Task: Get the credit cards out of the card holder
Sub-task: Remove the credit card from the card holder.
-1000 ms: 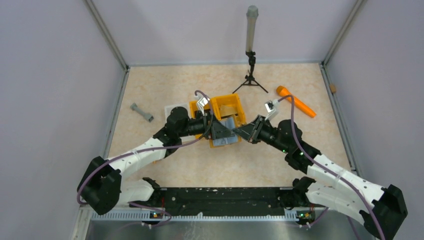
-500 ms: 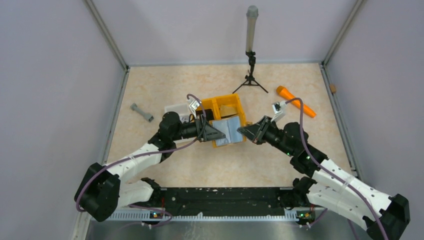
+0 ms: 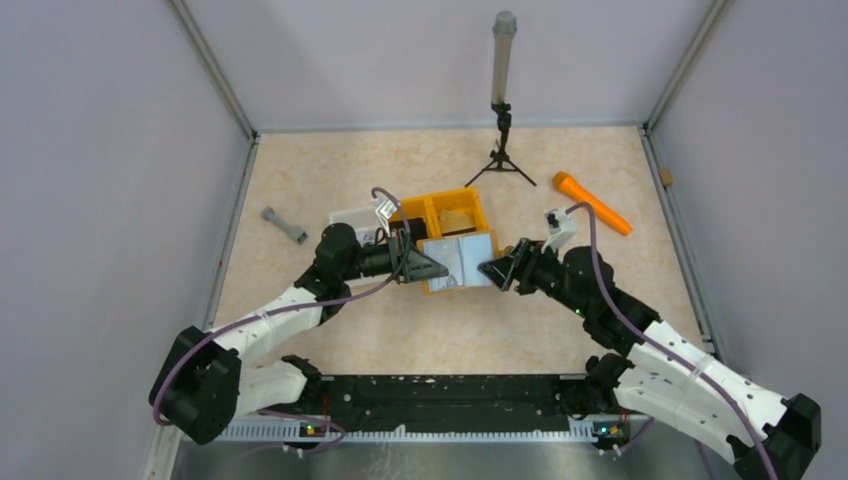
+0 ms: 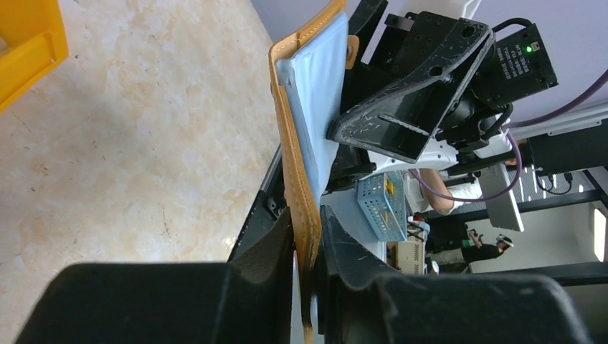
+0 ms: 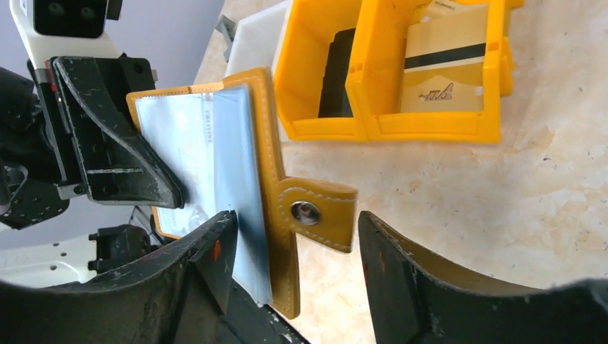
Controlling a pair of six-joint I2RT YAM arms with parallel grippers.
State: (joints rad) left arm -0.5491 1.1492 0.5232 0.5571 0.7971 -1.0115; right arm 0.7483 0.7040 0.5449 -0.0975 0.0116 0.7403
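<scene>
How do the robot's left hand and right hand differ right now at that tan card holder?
The left hand is shut, pinching one edge of the card holder; the right hand is open, fingers spread either side of the snap tab. The left hand alone holds the card holder up; the right hand grips nothing. Both face each other at the holder, near the orange bins.

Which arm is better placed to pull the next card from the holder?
Right. The right gripper is open at the card holder, facing its cards; the left gripper is shut on its edge.
</scene>
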